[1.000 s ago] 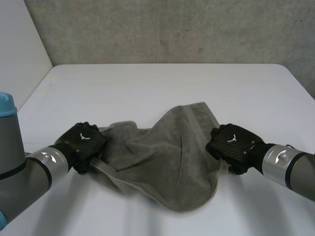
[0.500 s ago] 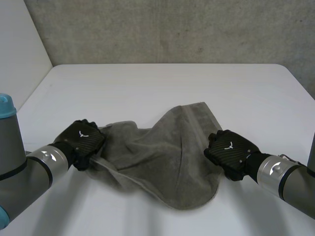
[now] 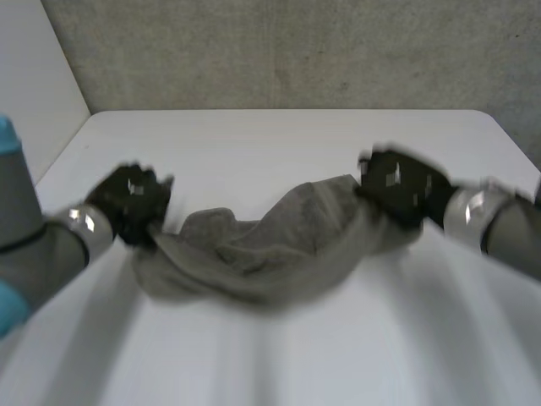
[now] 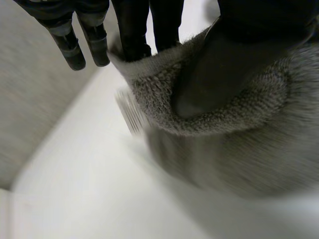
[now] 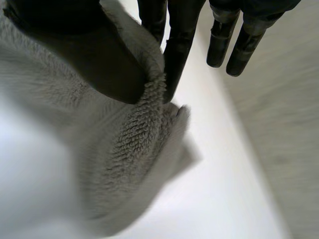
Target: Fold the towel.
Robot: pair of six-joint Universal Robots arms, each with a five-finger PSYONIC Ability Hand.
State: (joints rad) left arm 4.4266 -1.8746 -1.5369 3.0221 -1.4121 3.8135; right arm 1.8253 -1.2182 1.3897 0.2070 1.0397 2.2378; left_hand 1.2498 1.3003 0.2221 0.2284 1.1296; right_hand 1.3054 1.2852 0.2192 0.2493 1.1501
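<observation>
- Both hands have risen and swung toward the far side of the table since half a second ago. The left hand and right hand now sit about as far apart as before, and the towel is still bunched between them.
- Left hand, wrist view: the thumb presses a towel edge against two fingers, a firm pinch. The remaining fingers hang straight and free beside it.
- Right hand, wrist view: same grip, mirrored. The thumb clamps a rolled edge against a finger, and the outer fingers touch no cloth.
- Key relation: the towel is slung between the two hands, its long axis running left to right across the table. From each hand the cloth falls inward and toward the robot. Neither hand is nearer, since each holds one end.
- Position: the ends are lifted at the hands, and the near side of the span hangs in the air, while the far side still rests on the table.
- Appearance: grey-brown looped terry, thick and soft. It is crumpled, with deep folds along the middle and no flat panel yet.
- Judgement: the next move depends on keeping the two hands level and evenly spaced, so that the slack middle spreads and does not bunch.
</observation>
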